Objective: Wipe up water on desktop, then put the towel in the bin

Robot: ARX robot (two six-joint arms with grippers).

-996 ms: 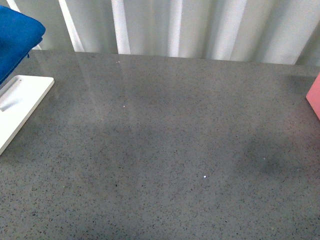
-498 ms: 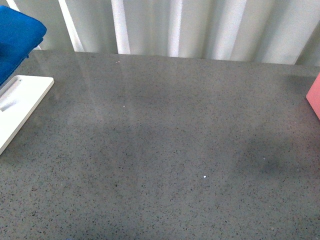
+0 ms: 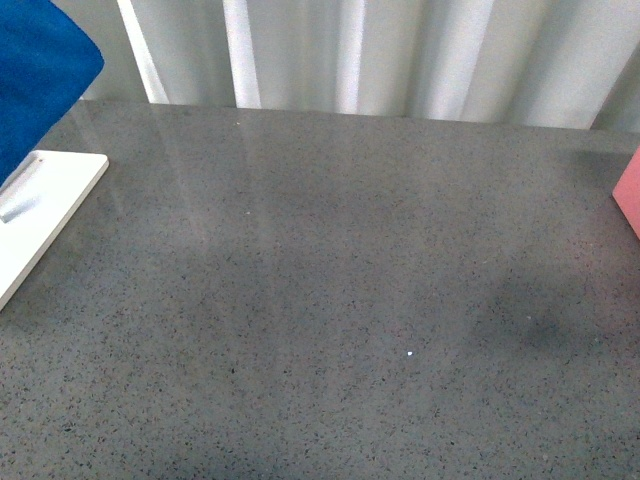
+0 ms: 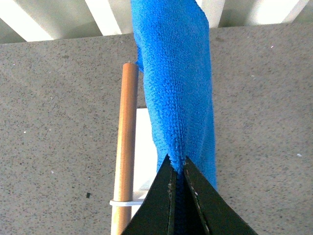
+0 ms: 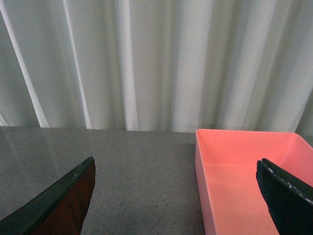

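Observation:
The blue towel hangs in a long fold on its rack, and my left gripper's jaws have just shut on its bunched end. In the front view the towel fills the top left corner, above the white tray; neither arm shows there. The speckled grey desktop spreads across that view, and I can make out no water on it. In the right wrist view my right gripper is open, its fingers spread wide, with the near wall of the pink bin between them.
A wooden rod on a white stand lies beside the hanging towel. The bin's edge shows at the desktop's right side. White curtains run behind the desktop's far edge.
In the front view the towel has lifted and spread a little to the right, now covering more of the top left corner. Nothing else has moved.

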